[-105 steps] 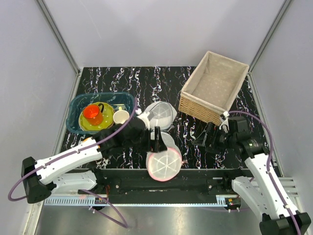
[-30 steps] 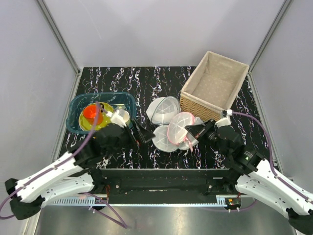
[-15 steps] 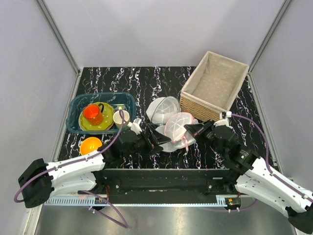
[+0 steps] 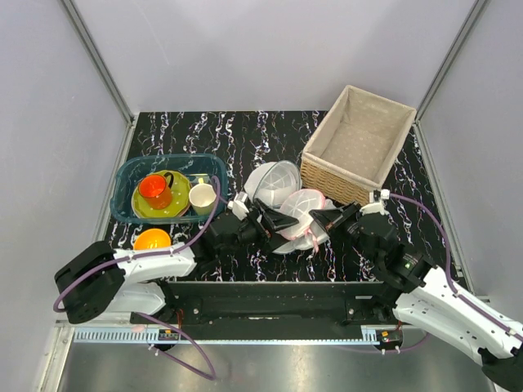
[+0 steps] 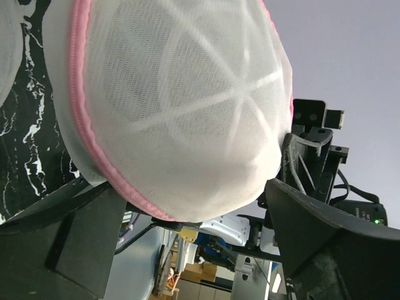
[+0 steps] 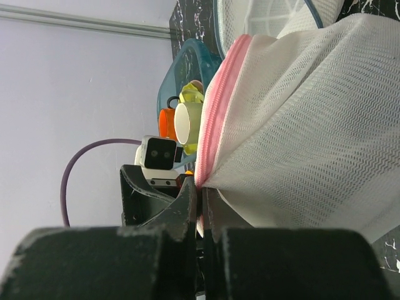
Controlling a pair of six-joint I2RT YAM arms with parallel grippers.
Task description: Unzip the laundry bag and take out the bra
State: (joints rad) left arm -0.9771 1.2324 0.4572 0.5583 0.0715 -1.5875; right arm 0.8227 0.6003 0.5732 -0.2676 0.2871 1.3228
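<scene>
Just beside the wide-open left gripper (image 4: 278, 222), the right gripper (image 6: 201, 199) pinches the pink-rimmed white-mesh laundry bag (image 5: 187, 112).

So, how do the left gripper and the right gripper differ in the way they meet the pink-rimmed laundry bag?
The left gripper stands wide open, with the dome of the laundry bag between its jaws. The right gripper is shut, pinching the pink rim. In the top view, the left gripper is on the bag's left side and the right gripper on its right side. Both are at the same bag.
</scene>
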